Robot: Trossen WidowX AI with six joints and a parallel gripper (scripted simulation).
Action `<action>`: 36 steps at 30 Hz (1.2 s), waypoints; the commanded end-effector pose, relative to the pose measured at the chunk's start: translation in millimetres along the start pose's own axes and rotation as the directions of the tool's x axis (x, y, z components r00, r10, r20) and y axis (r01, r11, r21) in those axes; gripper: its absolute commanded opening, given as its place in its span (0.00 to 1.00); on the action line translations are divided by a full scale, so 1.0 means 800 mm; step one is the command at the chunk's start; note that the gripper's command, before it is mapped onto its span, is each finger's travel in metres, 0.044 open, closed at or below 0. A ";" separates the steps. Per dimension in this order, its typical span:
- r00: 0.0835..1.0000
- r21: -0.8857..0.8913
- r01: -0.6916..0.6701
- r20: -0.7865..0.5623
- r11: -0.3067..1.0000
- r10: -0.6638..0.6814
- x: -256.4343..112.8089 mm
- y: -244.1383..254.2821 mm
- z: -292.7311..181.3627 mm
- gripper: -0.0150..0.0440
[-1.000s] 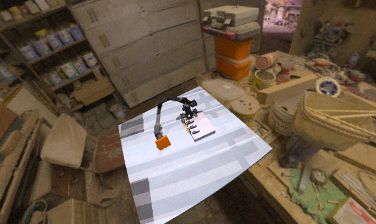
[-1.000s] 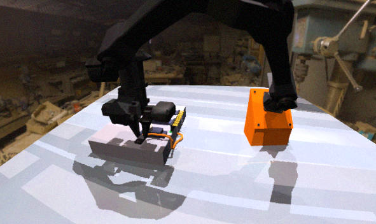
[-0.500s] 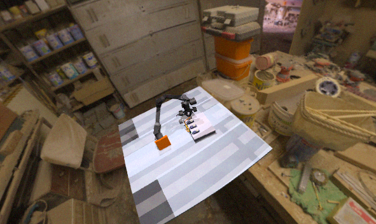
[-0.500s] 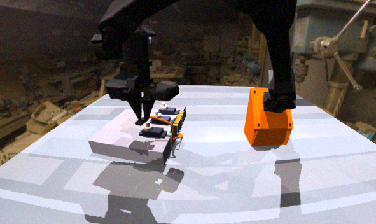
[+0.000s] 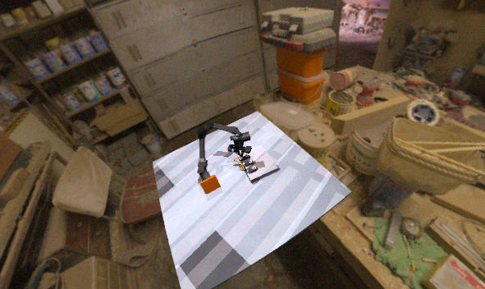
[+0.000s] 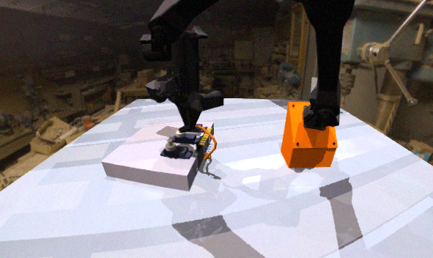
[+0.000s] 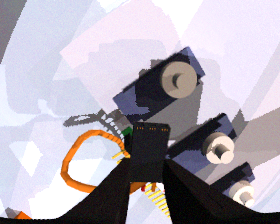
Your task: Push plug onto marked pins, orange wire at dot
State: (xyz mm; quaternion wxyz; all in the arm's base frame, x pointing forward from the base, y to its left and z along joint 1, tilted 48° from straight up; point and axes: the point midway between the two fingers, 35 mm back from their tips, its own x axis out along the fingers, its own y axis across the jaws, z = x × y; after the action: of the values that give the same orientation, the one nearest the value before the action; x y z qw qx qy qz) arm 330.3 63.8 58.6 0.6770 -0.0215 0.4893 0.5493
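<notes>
My gripper [image 7: 146,165] [image 6: 187,128] is shut on the black plug [image 7: 150,150]. Three small orange-edged marks show at the plug's far end in the wrist view; in the exterior view the plug cannot be told from the dark fingertips. The orange lead [image 7: 66,167] [image 6: 215,144] loops out beside the holder's pin edge. The pale holder [image 6: 141,146] [image 5: 267,162] carries three dark blue servos, and the fingertips are low over it, behind the nearest servo in the exterior view. Yellow pins [image 7: 158,200] [image 6: 206,136] lie partly behind plug and fingers in the wrist view. The band's dot cannot be made out.
Two other servos [image 7: 203,137] [image 7: 236,181] with pale round horns stand close right of the plug in the wrist view. The orange block [image 6: 310,155] [image 5: 210,184] at the arm's base stands on the table [image 6: 79,220], apart from the holder.
</notes>
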 end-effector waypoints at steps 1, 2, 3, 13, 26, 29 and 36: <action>1.000 0.121 -0.001 -0.007 0.993 0.002 0.001 0.004 -0.021 0.25; 1.000 0.155 -0.001 -0.007 0.988 0.002 0.001 0.005 -0.026 0.25; 1.000 0.189 -0.001 -0.007 0.982 0.002 0.001 0.006 -0.031 0.25; 1.000 0.510 -0.002 -0.007 0.860 0.006 0.004 0.024 -0.084 0.25; 1.000 0.780 -0.009 -0.002 0.626 0.016 0.014 0.050 -0.135 0.25; 1.000 0.780 -0.008 -0.002 0.626 0.016 0.024 0.050 -0.134 0.25; 1.000 0.779 -0.011 0.000 0.627 0.018 0.062 0.052 -0.134 0.25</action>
State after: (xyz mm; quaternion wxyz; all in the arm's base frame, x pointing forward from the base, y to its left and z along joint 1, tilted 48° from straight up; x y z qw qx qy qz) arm 229.5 47.9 -4.6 0.6173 0.2705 0.6797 0.2895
